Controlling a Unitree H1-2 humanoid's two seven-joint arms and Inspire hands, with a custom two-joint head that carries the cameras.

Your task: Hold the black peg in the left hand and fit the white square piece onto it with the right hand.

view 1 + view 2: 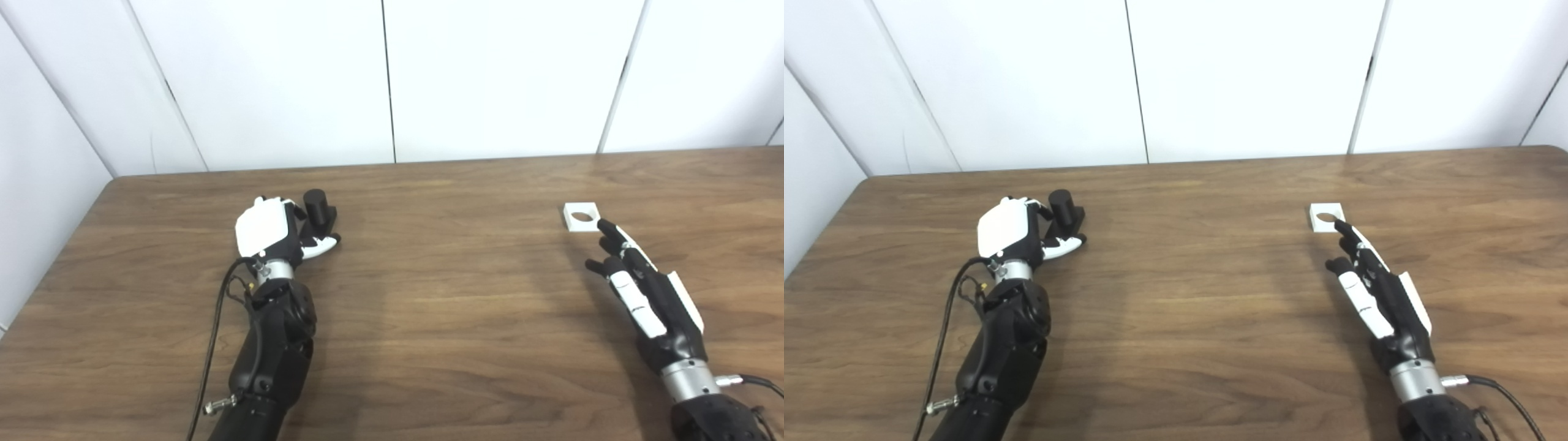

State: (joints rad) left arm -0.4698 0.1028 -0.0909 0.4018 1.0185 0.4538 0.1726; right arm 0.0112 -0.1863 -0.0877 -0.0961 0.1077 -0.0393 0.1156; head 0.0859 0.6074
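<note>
While the left hand [269, 229] is curled beside the black peg [317, 207], grip unclear, the white square [580, 216] lies just beyond the open right hand [643, 288], probably light, stiff, best pinched by its edges.

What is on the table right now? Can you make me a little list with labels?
table: brown wood, white wall panels behind
black peg: upright on its black base, on the table, left side
left robot hand: right beside the peg, fingers curled near it; grip not clear
white square piece: lying flat, round hole facing up, right side
right robot hand: open, fingertips at the piece's near corner, holding nothing
fitted yet: no, peg and piece are far apart
</note>
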